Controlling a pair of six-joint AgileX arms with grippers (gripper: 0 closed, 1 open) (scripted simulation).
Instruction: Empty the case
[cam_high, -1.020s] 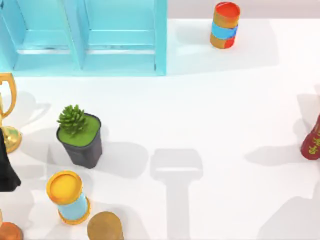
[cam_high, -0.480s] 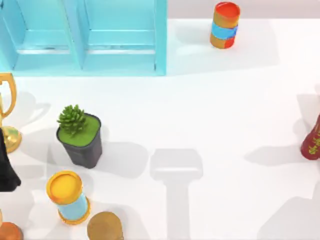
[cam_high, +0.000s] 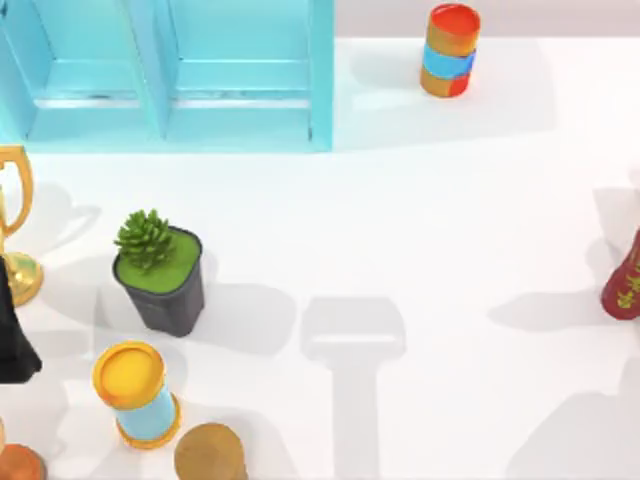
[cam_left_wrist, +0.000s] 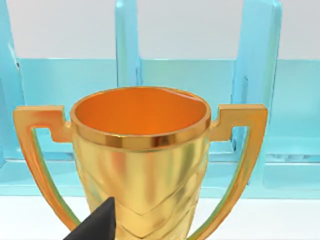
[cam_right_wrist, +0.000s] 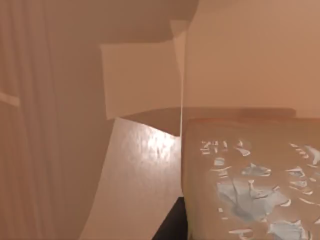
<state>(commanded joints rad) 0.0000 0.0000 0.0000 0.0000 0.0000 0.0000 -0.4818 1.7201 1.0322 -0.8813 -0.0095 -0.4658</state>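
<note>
The case (cam_high: 170, 75) is a large cyan shelving unit at the table's back left, and the compartments that face me hold nothing I can see. A gold trophy (cam_high: 15, 215) stands in front of it at the table's left edge. In the left wrist view the trophy (cam_left_wrist: 142, 150) is close and upright, with the case (cam_left_wrist: 260, 75) behind it. My left gripper (cam_left_wrist: 97, 225) is a black tip low in front of the cup. The left arm (cam_high: 15, 330) is a dark shape beside the trophy's base. The right wrist view has tan surfaces and a brown box (cam_right_wrist: 250, 180).
A potted green plant (cam_high: 160, 275) stands left of centre. Near the front left are a yellow-and-blue can (cam_high: 135, 390), a brown round thing (cam_high: 210, 455) and an orange-brown thing (cam_high: 15, 465). A red-and-blue can (cam_high: 450, 50) stands at the back. A dark red bottle (cam_high: 625, 285) is at the right edge.
</note>
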